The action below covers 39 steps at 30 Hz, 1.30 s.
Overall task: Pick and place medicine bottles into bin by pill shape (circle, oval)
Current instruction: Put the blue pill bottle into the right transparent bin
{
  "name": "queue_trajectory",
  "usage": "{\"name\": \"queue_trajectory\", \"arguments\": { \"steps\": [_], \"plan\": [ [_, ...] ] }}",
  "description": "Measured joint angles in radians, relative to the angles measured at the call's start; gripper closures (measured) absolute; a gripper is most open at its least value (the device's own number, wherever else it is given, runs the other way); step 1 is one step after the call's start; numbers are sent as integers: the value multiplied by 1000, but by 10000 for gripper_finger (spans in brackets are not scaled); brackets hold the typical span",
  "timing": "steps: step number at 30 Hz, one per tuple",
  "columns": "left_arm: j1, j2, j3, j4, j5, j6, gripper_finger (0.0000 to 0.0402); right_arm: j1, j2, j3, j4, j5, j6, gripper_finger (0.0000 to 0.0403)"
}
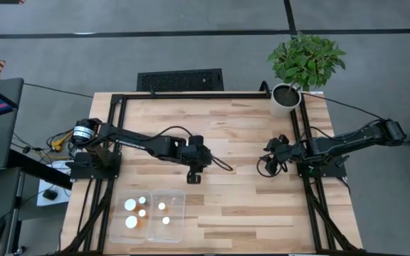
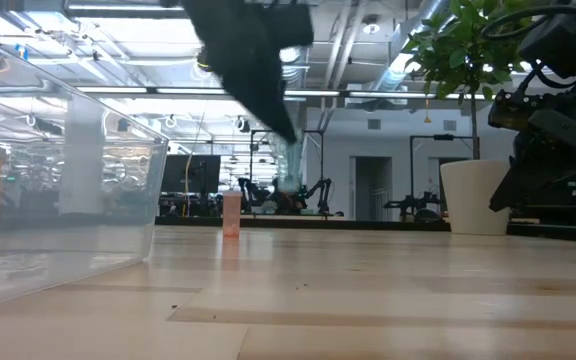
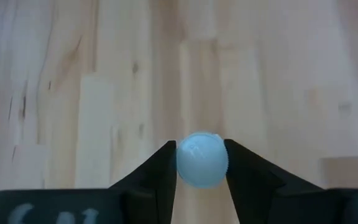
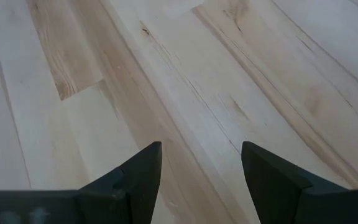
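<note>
My left gripper hangs over the middle of the wooden table, shut on a small medicine bottle with a white round cap. In the low view the bottle shows blurred below the dark fingers. The clear two-part bin stands at the table's near left. Its left part holds several white-capped bottles and its right part holds two. One more small bottle stands upright far back on the table. My right gripper waits open at the right side, with only bare wood between its fingers. My left gripper pinches the bottle's white cap by its rim between the two fingers, one on each side. The fingers slant down from above. The bottle hangs below them, lifted clear of the table.
A potted plant stands at the far right corner. A black frame runs along the table's far edge and sides. Bare wood lies between the two arms and to the right of the bin.
</note>
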Motion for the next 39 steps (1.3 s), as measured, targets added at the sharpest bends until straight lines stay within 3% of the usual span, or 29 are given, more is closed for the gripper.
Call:
{"name": "queue_trajectory", "arguments": {
  "steps": [9, 15, 21, 24, 28, 39],
  "plan": [
    [-214, -35, 221, -265, -107, -173, 291, 0, 0, 0, 0, 0, 3, 168],
    [-416, -96, 230, -349, -251, -484, 282, 0, 0, 0, 3, 0, 3, 168],
    [-582, -80, 229, -488, -376, -785, 283, 0, 0, 0, 3, 0, 2, 168],
    [-617, -73, 220, -523, -407, -866, 284, 0, 0, 0, 4, 0, 3, 168],
    [-629, -63, 186, -517, -368, -938, 284, 0, 0, 0, 5, 0, 17, 168],
    [-635, -8, 51, -464, -335, -1008, 284, 0, 0, 0, 0, 0, 19, 168]
  ]
}}
